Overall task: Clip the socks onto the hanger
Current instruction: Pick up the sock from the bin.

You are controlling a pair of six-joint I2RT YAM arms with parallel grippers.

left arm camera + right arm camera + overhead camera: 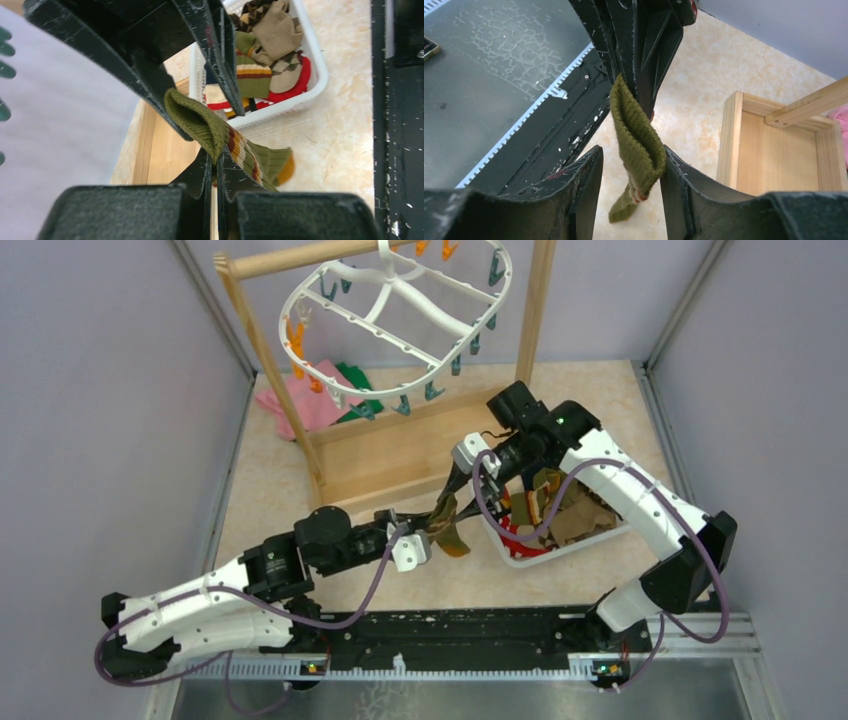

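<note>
Two grippers share one sock (pixel 200 122), the olive one with orange stripes. The left gripper (pixel 216 162) is clenched on it just below the folded cuff, and the striped foot hangs free to one side of its jaws. The right gripper (pixel 631 160) straddles that cuff from the opposite end with its jaws part-way apart. One finger (pixel 684 190) looks to be touching the knit and the other stands off with a gap, so I judge it not yet grasping.

The main risk is the handover. If the left lets go before the right pads bite, the sock drops to the table (pixel 340 130) beneath both grippers. The cuff is a soft loop, so the right may catch only one layer or just its edge. A shallow bite like that could slip on the way to the hanger (pixel 372 334), which hangs well beyond and above the right gripper. Both sets of fingertips sit very close together, so a crooked close could knock finger on finger. If both clamp and either arm pulls, the knit stretches or slips out. The basket (pixel 312 87) of other socks (pixel 272 30) sits just past the left fingers, and the dangling toe could snag its rim
</note>
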